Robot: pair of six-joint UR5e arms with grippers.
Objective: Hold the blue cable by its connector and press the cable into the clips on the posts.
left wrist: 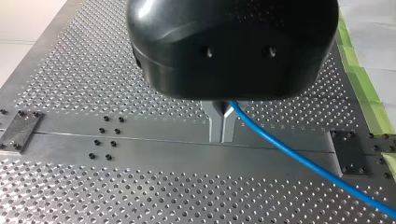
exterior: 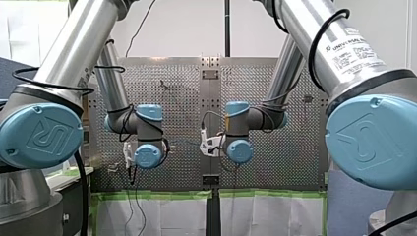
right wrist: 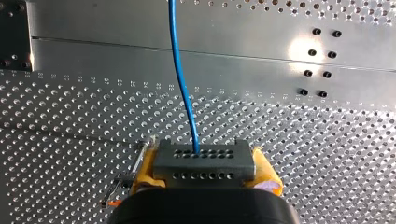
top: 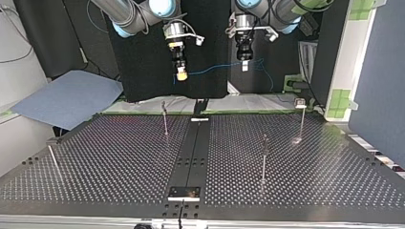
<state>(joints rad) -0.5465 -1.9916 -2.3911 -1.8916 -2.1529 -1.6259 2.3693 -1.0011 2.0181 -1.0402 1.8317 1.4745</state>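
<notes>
While my right pincer (top: 181, 74) and my left pincer (top: 244, 64) hang above the table (top: 119, 157), the blue cable (top: 215, 69) spans the gap between them.

Right pincer: yellow pads (right wrist: 144, 170) clamped on both sides of the dark grey connector (right wrist: 204, 161), which shows two rows of small holes. The cable leaves the connector's face and runs straight ahead of the pincer, over the perforated plate. Left pincer: metal fingers (left wrist: 215, 122) drawn together, tips almost meeting. The cable comes out at the fingers' base, tight against one of them, so it looks pinched there, then trails off to one side and down. Beyond the left pincer the cable loops downward. Four thin upright posts (top: 263, 160) stand on the table well below both pincers, none touching the cable.
</notes>
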